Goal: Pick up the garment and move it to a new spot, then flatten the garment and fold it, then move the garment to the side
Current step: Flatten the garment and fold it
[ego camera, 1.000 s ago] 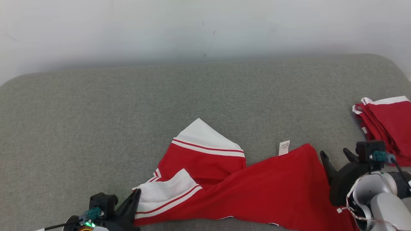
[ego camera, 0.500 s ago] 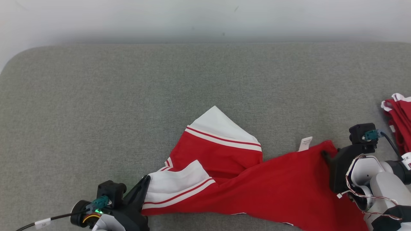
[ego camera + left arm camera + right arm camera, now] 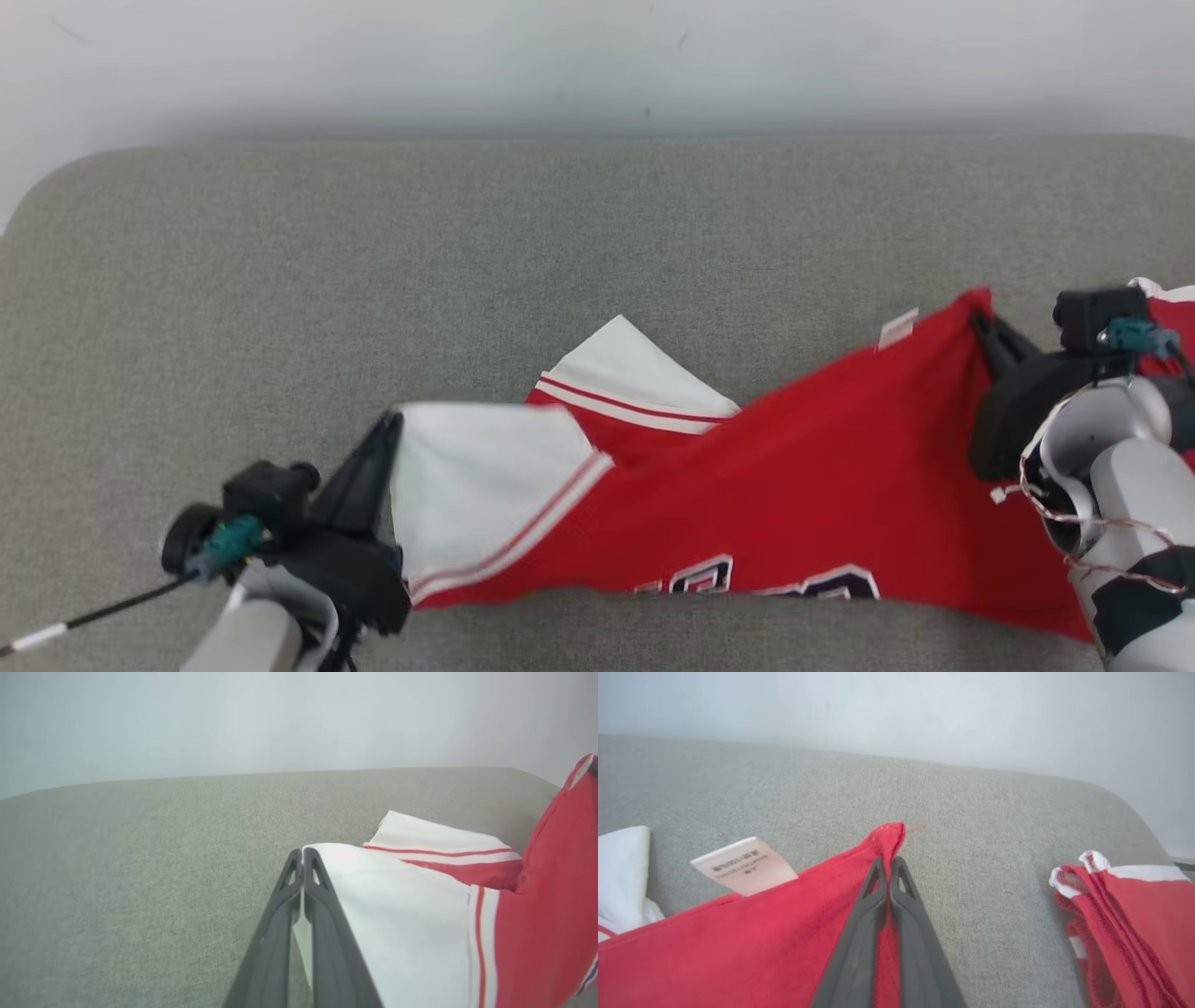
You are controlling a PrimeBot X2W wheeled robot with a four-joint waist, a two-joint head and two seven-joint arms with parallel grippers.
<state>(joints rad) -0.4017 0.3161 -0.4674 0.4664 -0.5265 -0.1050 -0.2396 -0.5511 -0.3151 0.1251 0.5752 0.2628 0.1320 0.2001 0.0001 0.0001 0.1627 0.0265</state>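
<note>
Left fingers (image 3: 275, 933), right fingers (image 3: 852, 952) tight on garment (image 3: 794, 504)

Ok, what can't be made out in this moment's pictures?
Lettering on the garment: head view, cut off at the cloth's lower edge.
Label print: right wrist view, too small and blurred to read.
Folded red stack: right wrist view, cut off by the right edge.
Garment's far-right part: head view, behind the right arm.

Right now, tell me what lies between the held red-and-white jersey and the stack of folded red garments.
Bare grey upholstered surface lies between the red-and-white jersey and the folded red stack, as the right wrist view shows.
</note>
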